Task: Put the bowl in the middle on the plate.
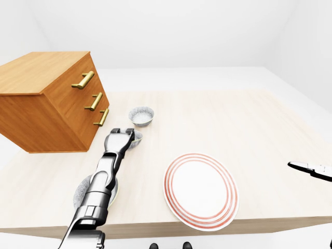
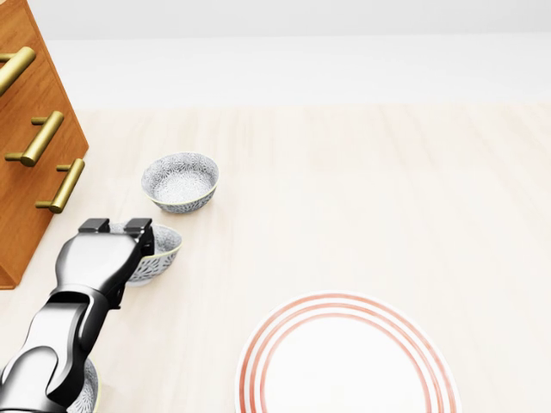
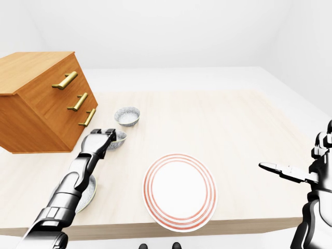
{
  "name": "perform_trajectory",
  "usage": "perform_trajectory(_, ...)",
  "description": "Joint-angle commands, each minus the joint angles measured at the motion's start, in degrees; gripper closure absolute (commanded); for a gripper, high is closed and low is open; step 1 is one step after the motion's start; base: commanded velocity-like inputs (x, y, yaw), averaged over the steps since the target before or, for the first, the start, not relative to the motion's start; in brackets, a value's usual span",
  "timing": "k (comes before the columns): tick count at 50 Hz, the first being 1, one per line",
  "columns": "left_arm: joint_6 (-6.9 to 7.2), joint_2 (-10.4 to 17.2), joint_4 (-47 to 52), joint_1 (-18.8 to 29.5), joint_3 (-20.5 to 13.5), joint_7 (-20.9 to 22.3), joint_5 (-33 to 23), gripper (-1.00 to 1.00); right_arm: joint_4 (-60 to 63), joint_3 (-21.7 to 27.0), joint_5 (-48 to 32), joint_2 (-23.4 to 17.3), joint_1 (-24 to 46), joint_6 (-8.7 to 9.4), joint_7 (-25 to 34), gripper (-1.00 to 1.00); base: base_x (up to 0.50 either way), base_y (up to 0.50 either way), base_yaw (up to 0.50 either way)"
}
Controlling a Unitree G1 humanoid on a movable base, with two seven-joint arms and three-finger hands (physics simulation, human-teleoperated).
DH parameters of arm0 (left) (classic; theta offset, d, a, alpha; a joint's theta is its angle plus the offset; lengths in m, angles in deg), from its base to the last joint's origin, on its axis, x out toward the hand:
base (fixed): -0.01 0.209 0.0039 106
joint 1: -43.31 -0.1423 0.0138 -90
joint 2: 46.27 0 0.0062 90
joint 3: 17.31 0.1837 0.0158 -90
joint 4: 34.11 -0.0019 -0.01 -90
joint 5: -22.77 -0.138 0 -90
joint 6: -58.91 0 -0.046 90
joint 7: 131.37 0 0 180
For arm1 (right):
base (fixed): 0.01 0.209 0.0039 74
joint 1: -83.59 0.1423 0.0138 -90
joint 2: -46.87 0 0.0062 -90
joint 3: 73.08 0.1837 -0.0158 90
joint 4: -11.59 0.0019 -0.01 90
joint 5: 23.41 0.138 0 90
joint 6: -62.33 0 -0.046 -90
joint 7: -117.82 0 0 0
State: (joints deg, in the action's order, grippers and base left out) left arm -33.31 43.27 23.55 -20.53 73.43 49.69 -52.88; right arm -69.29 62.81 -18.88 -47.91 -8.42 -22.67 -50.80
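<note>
Three grey patterned bowls stand in a line on the left of the pale wooden table. The middle bowl (image 2: 164,251) is tipped slightly, and my left hand (image 2: 117,231) is shut on its left rim, covering that side. The far bowl (image 2: 180,181) stands free above it in the head view. My left forearm hides most of the near bowl (image 2: 86,392) at the bottom left. The white plate (image 2: 344,366) with red rings lies to the lower right, apart from the bowls. My right hand (image 3: 282,169) hovers open off the table's right side, holding nothing.
A wooden drawer chest (image 2: 30,146) with brass handles stands close to the left of the bowls. In the left-eye view the table's near edge (image 1: 207,227) runs just below the plate.
</note>
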Motion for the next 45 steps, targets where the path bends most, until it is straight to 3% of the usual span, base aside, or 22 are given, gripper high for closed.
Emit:
perform_trajectory(1, -1.05, -1.38, 10.46, -4.42, -0.21, 4.49, -0.56, 1.00, -1.57, -0.28, -0.17, -0.23, 0.29, 0.00, -0.14, -1.00, 0.00, 0.00, 0.00)
perform_trajectory(16, -2.26, -4.76, 29.52, -10.05, -0.90, 12.98, -0.74, 1.00, -5.44, -1.75, 0.04, -1.14, 0.64, 0.00, -1.39, -1.00, 0.00, 0.00, 0.00)
perform_trajectory(29, -2.68, -7.15, 36.58, -10.70, -0.11, 15.88, 0.86, 1.00, -5.18, -1.69, -0.17, -0.88, 0.51, 0.00, -1.25, -1.00, 0.00, 0.00, 0.00)
perform_trajectory(45, -2.78, -11.18, 46.65, -13.58, 4.13, 16.71, 1.58, 1.00, -4.62, -1.53, -0.29, -0.69, 0.27, 0.00, -0.92, -1.00, 0.00, 0.00, 0.00)
